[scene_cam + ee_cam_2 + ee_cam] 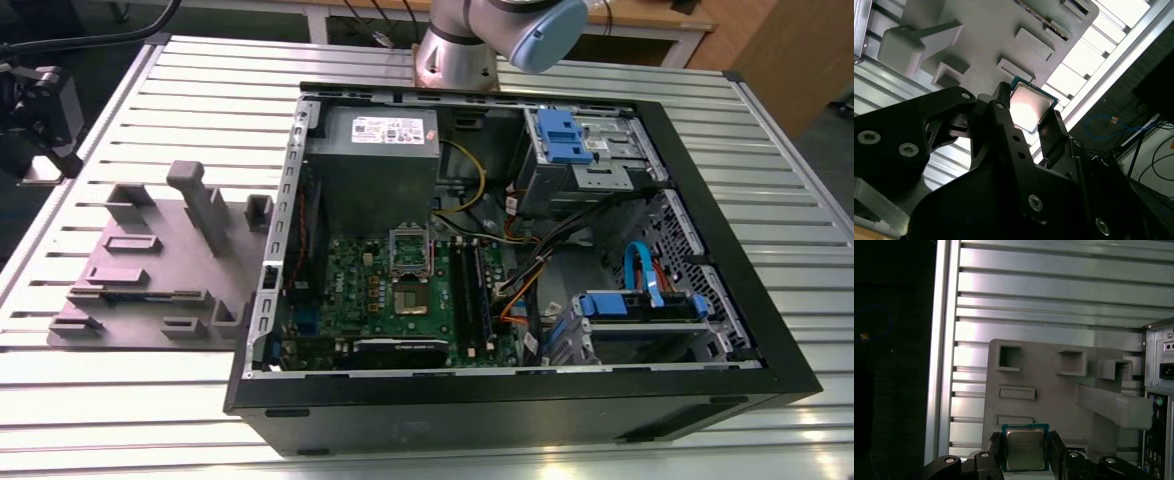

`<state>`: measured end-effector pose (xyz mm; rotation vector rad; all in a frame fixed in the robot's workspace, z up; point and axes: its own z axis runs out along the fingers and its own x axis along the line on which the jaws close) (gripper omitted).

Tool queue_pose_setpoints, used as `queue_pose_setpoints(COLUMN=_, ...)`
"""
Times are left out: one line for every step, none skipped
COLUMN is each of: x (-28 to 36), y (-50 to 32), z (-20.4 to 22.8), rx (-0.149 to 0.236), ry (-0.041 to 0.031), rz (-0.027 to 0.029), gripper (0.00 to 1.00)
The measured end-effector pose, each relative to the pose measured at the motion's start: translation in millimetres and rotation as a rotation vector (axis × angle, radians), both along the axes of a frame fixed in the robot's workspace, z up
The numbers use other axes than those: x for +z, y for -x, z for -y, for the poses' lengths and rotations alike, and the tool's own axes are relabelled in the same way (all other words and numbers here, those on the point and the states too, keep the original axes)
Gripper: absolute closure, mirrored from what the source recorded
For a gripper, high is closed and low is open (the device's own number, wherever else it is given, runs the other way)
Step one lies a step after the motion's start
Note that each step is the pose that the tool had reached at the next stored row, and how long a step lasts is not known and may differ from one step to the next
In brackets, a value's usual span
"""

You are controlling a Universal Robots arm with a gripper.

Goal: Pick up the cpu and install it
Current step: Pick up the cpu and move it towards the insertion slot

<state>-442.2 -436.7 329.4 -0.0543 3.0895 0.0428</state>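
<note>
Silvery-grey cpu (1025,452), at the bottom centre of the first wrist view, is pinched by opposite edges in the black hand (1026,440), likely sparing its contacts, in front of the grey plastic fixture (1054,385).

An open black computer case (521,400) lies on its side on the slatted metal worktop (134,400). Inside it, a green motherboard (354,275) sits near the wall on the exterior view's left, its square, dark-centred socket (408,300) uncovered. A grey power supply (378,160) lies beyond the board. Outside the case, just beside that same wall, stands a grey block fixture (147,270). The arm (501,35) rises behind the case.
</note>
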Motion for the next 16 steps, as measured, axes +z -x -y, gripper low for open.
queue_pose_setpoints(x=0.4, y=0.0, z=0.0, rx=0.0, ry=0.0001, rz=-0.0002, gripper=0.53)
queue_pose_setpoints(x=0.9, y=0.0, z=0.0, rx=0.0, ry=0.0003, rz=-0.0004, gripper=0.53)
queue_pose_setpoints(x=1.8, y=0.0, z=0.0, rx=0.0, ry=0.0002, rz=-0.0004, gripper=0.53)
queue_pose_setpoints(x=3.0, y=-0.1, z=0.0, rx=0.0, ry=0.0001, rz=-0.0002, gripper=0.53)
queue_pose_setpoints(x=5.0, y=0.0, z=0.0, rx=0.0, ry=0.0, rz=0.0, gripper=0.53)
queue_pose_setpoints(x=7.1, y=0.0, z=0.0, rx=0.0, ry=0.0001, rz=-0.0001, gripper=0.53)
queue_pose_setpoints(x=8.6, y=0.0, z=0.0, rx=0.0, ry=0.0, rz=-0.0001, gripper=0.53)
queue_pose_setpoints(x=10.1, y=0.0, z=0.0, rx=0.0, ry=0.0, rz=0.0, gripper=0.53)
queue_pose_setpoints(x=12.1, y=0.0, z=0.0, rx=0.0, ry=0.0, rz=0.0, gripper=0.53)
queue_pose_setpoints(x=14.3, y=0.0, z=0.0, rx=0.0, ry=0.0, rz=0.0, gripper=0.53)
queue_pose_setpoints(x=16.8, y=0.0, z=0.0, rx=0.0, ry=0.0, rz=0.0, gripper=0.53)
queue_pose_setpoints(x=19.5, y=0.0, z=0.0, rx=0.0, ry=0.0, rz=0.0, gripper=0.53)
queue_pose_setpoints(x=22.1, y=0.0, z=0.0, rx=0.0, ry=0.0001, rz=-0.0001, gripper=0.53)
queue_pose_setpoints(x=24.6, y=0.0, z=0.0, rx=0.0, ry=0.0, rz=0.0, gripper=0.53)
queue_pose_setpoints(x=26.9, y=0.0, z=0.0, rx=0.0, ry=0.0, rz=0.0, gripper=0.53)
queue_pose_setpoints(x=29.3, y=0.0, z=0.0, rx=0.0, ry=0.0, rz=0.0, gripper=0.53)
